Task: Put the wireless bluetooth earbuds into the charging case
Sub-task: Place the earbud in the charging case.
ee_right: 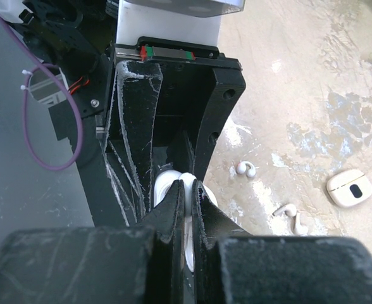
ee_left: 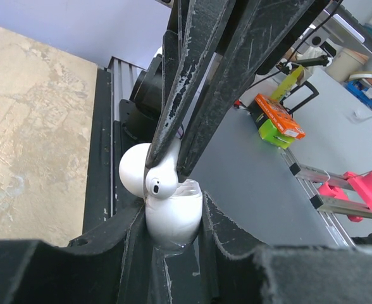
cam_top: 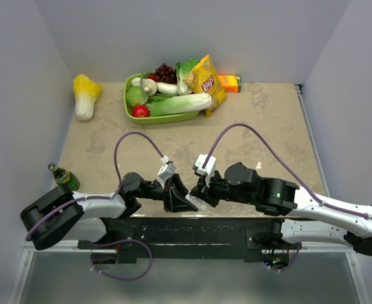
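the left gripper (ee_left: 173, 214) is clamped on the white charging case (ee_left: 173, 229), which it holds well to the near side of the green basket (cam_top: 167, 119), down by the arms' bases. the right gripper (ee_right: 187, 190) meets it there tip to tip. its fingers (ee_left: 192, 95) are pressed together on a white earbud (ee_left: 155, 185) that touches the top of the case. whether the earbud sits in a pocket cannot be told. on the tan tabletop (cam_top: 268, 126), on the basket's side of that grip, lie a loose earbud (ee_right: 245, 168) and, apart from it, two more loose earbuds (ee_right: 287, 212). a little farther toward the basket lies a beige pebble-shaped piece (ee_right: 349, 188) with a dark oval on top. a yellow chip bag (cam_top: 206, 82) leans on one end of the basket.
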